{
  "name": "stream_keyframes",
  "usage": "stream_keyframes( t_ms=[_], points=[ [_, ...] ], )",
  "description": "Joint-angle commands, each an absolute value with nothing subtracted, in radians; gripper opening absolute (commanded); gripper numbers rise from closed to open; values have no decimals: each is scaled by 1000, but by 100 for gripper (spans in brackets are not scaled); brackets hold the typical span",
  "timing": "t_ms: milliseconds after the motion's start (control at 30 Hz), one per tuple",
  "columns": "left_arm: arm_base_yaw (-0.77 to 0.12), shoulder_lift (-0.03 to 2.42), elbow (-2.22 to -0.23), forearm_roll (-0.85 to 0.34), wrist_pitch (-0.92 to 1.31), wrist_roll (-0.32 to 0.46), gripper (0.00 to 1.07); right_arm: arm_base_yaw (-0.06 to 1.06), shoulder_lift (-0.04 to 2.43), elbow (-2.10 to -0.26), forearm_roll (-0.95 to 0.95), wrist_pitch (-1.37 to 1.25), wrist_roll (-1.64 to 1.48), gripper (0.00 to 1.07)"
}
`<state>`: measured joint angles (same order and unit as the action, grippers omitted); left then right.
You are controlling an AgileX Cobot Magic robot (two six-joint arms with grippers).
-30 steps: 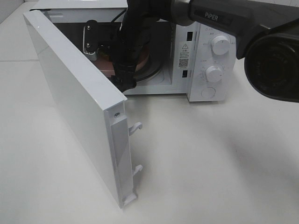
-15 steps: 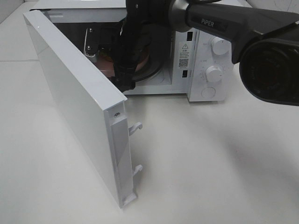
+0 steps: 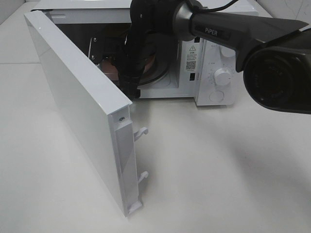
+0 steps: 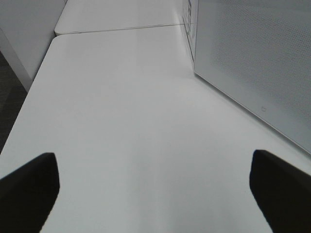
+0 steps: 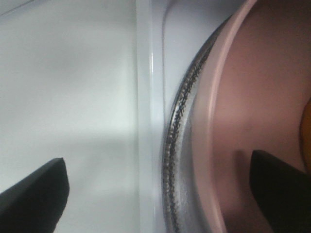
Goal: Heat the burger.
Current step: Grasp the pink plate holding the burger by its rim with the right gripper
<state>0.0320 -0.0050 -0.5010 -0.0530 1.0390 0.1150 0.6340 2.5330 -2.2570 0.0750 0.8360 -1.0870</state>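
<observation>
One white table (image 3: 218,170) carries every item. On it stands a white microwave (image 3: 210,94), its control panel fitted with two round knobs (image 3: 222,76). The microwave's door (image 3: 77,111) is swung wide open, with two latch hooks (image 3: 141,131) projecting from its free edge. The black right arm (image 3: 228,31) crosses in front of the panel and descends into the cavity. Inside, a glass turntable (image 5: 181,145) supports a round pink plate (image 5: 243,121), whose rim overlaps the ribbed glass edge. Of the burger (image 5: 308,133), only a golden sliver shows at the border of the right wrist view, over the plate within the cavity; the exterior view hides it behind the arm. The right gripper (image 5: 155,199) has its dark fingers (image 5: 34,194) spread wide, with the plate rim and the cavity's front sill between them and nothing pinched. The left gripper (image 4: 154,194) is likewise spread wide, over bare tabletop just beside the door's perforated face.
</observation>
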Motion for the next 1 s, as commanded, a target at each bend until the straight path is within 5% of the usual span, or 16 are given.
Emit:
stream_keyframes(
  t_ms=[33, 800, 900, 967, 1000],
  points=[
    [35, -24, -496, -62, 1032, 109, 100, 637, 2546, -2261, 106, 839, -1088, 98],
    [35, -24, -496, -62, 1032, 109, 100, 637, 2572, -2261, 127, 841, -1088, 98],
    [35, -24, -496, -62, 1032, 109, 100, 637, 2573, -2261, 129, 848, -1088, 95],
    [35, -24, -496, -62, 1032, 109, 100, 636, 2573, -2261, 129, 863, -1088, 77],
    [35, -24, -496, -62, 1032, 109, 100, 636, 2573, -2261, 129, 863, -1088, 77]
  ],
)
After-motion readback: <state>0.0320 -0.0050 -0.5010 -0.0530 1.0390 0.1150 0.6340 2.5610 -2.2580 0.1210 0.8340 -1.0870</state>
